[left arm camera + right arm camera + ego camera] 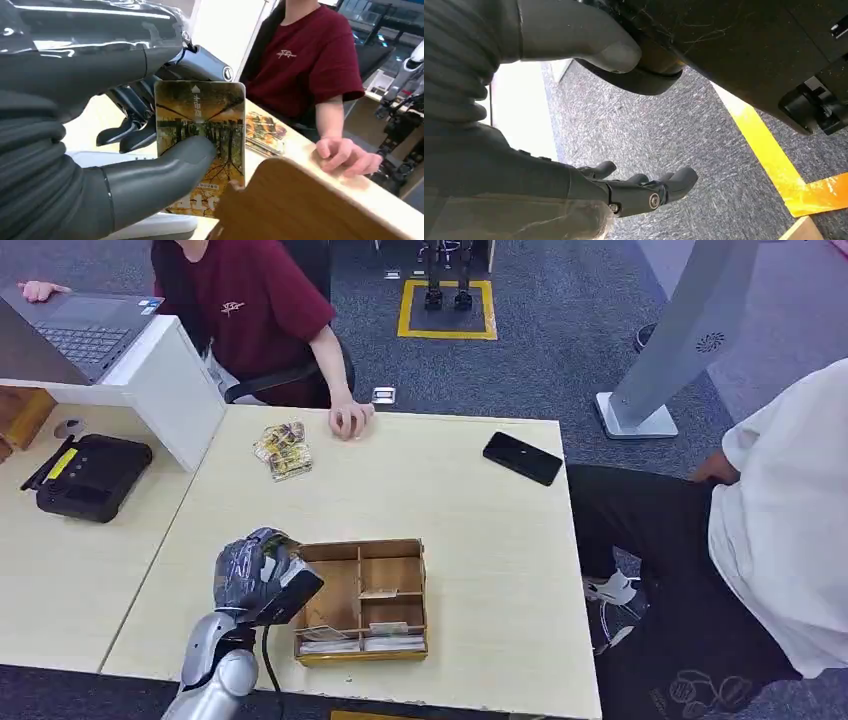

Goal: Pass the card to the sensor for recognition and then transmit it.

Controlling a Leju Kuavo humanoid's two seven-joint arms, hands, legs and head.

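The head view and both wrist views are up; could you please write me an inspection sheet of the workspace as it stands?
Surface: pale wooden table, joined at left by a second pale desk.
Job's things: yellow-brown picture card, held upright by the left hand.
Clutter: brown wooden divided tray holding cards; loose stack of cards; black phone; open laptop; black device with an antenna on the left desk.
Hands: left hand grips the card beside the tray; right hand hangs above grey carpet, fingers apart, holding nothing.
Cables: one black cable running down from the left hand.
Surroundings: person in dark red shirt seated opposite, hand on table; person in white shirt at right.
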